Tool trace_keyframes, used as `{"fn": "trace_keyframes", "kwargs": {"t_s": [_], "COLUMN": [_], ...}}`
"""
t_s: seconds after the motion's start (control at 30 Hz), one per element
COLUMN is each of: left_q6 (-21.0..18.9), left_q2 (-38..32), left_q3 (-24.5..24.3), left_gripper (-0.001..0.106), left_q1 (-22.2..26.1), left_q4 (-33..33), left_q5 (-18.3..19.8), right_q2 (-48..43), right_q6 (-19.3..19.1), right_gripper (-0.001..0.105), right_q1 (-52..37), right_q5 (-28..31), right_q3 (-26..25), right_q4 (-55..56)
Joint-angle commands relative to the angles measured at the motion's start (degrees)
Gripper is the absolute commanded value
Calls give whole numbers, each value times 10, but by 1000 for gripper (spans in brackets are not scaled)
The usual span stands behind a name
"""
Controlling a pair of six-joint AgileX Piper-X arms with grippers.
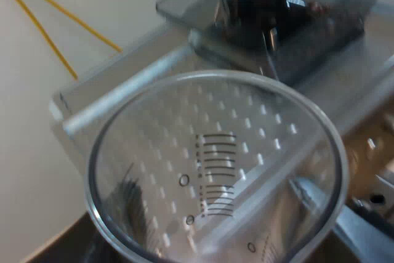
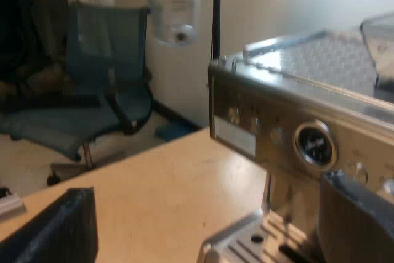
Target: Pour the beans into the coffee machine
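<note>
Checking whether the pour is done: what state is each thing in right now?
measuring glass: held aloft over the top of the espresso machine, no beans visible inside.
bean hopper: sits on the machine, something dark inside; lid on or off, cannot tell.
left gripper: shut on the measuring glass.
right gripper: open, empty, near the machine's front.

Left camera overlooks the espresso machine [image 2: 277, 115] closely; right faces its front.
</note>
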Motion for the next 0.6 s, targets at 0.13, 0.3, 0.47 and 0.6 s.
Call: {"fn": "trace_keyframes", "kwargs": {"t_s": [0.13, 0.3, 0.47, 0.6], "left_q6": [-44, -74, -103, -129], "left_q2": [-99, -178, -246, -278], "left_q3": [106, 207, 287, 353], "left_gripper": [12, 12, 12, 12], "left_q1": [0, 0, 0, 0], "left_q4": [-12, -13, -44, -79], "left_q5": [-6, -10, -16, -28], "right_q2": [2, 38, 86, 131], "right_q6": [-2, -2, -2, -2], "right_gripper": [78, 78, 78, 78], "right_q1": [1, 1, 1, 1], "right_q5": [-37, -59, -87, -93], "right_q3": [-5, 1, 1, 1], "right_q4": [49, 62, 61, 61]}}
